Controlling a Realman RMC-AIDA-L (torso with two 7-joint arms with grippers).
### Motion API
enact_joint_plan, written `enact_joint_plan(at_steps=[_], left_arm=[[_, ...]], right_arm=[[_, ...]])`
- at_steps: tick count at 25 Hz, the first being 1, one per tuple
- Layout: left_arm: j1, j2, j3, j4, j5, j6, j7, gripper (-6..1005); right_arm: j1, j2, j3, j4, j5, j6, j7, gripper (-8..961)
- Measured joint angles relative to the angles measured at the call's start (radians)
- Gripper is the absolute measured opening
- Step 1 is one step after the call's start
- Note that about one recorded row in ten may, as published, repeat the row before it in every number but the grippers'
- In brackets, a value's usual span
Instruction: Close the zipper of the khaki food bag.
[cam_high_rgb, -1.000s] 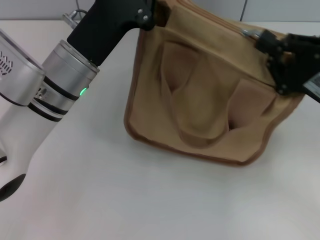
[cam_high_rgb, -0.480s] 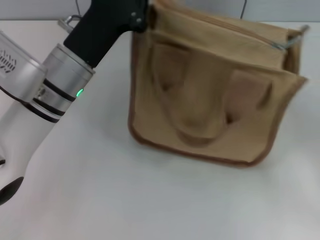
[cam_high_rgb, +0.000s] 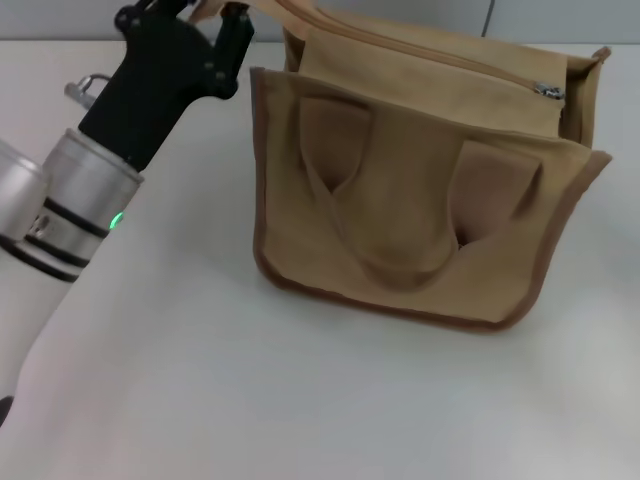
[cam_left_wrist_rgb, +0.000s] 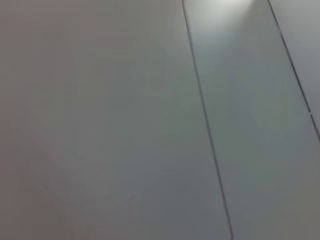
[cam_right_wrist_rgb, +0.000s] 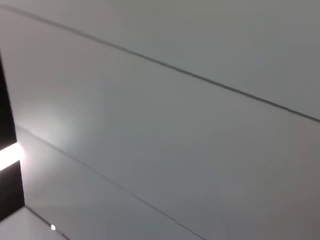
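L gripper (cam_high_rgb: 222, 14) jaws pinch khaki food bag (cam_high_rgb: 420, 220) corner; zipper (cam_high_rgb: 440, 62) shut.

**Table surface, head view**

White table (cam_high_rgb: 300, 400), matte, plain. One item sits directly on it: the khaki food bag (cam_high_rgb: 420, 230), upright, toward the far right part of the surface, base flat on the tabletop. Brown piping runs along its bottom edge where it meets the table. Front handle hangs down against the front panel. The near half of the table shows only a soft shadow under the bag and the left arm reaching in. Wrist views show only grey panelling, no table.
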Motion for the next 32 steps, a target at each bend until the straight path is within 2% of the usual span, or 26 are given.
enact_joint_plan(at_steps=[5,6,9,11,14,16,19,20,21,22,24,25,26,27,30,32], left_arm=[[0.016,-0.001,0.000,0.012,0.001,-0.007,0.000,339],[0.059,-0.001,0.002,0.029,0.001,-0.039,0.002,372],[0.077,-0.001,0.001,0.030,0.000,-0.044,0.002,478],[0.154,0.001,-0.014,0.031,-0.005,-0.042,-0.032,549],[0.186,0.001,-0.012,0.030,-0.003,-0.033,-0.058,692],[0.239,0.002,0.015,0.028,0.016,0.005,-0.112,788],[0.270,0.003,0.050,0.044,0.055,0.050,-0.148,792],[0.286,0.004,0.080,0.063,0.089,0.086,-0.169,794],[0.301,0.005,0.152,0.115,0.164,0.158,-0.201,795],[0.301,0.005,0.152,0.115,0.164,0.158,-0.201,797],[0.303,0.005,0.236,0.176,0.240,0.230,-0.227,798],[0.302,0.006,0.277,0.204,0.268,0.258,-0.239,798],[0.302,0.006,0.277,0.204,0.268,0.258,-0.239,798],[0.295,0.006,0.344,0.252,0.305,0.302,-0.280,798],[0.273,0.008,0.420,0.326,0.314,0.334,-0.395,798],[0.254,0.009,0.481,0.397,0.315,0.346,-0.500,798]], right_arm=[[0.032,0.001,-0.007,0.000,-0.025,0.000,-0.102,453],[0.038,0.001,-0.007,0.000,-0.030,0.002,-0.121,491],[0.054,0.003,-0.007,0.000,-0.039,0.006,-0.169,614],[0.070,0.004,-0.007,0.000,-0.050,0.008,-0.219,696],[0.082,0.005,-0.007,0.001,-0.061,0.010,-0.267,704],[0.089,0.015,-0.010,0.005,-0.072,0.013,-0.395,710],[0.087,0.028,-0.015,0.003,-0.072,0.007,-0.471,718],[0.084,0.036,-0.017,0.001,-0.072,-0.002,-0.523,718],[0.081,0.043,-0.033,0.000,-0.072,-0.021,-0.614,718],[0.081,0.043,-0.033,0.000,-0.072,-0.021,-0.614,718],[0.080,0.045,-0.074,0.000,-0.072,-0.044,-0.702,718],[0.079,0.044,-0.105,0.000,-0.072,-0.057,-0.748,719],[0.078,0.036,-0.178,-0.005,-0.083,-0.079,-0.826,719],[0.078,0.036,-0.178,-0.005,-0.083,-0.079,-0.826,719],[0.078,0.018,-0.244,-0.041,-0.165,-0.104,-0.884,719],[0.077,0.014,-0.246,-0.106,-0.307,-0.125,-0.888,718]])
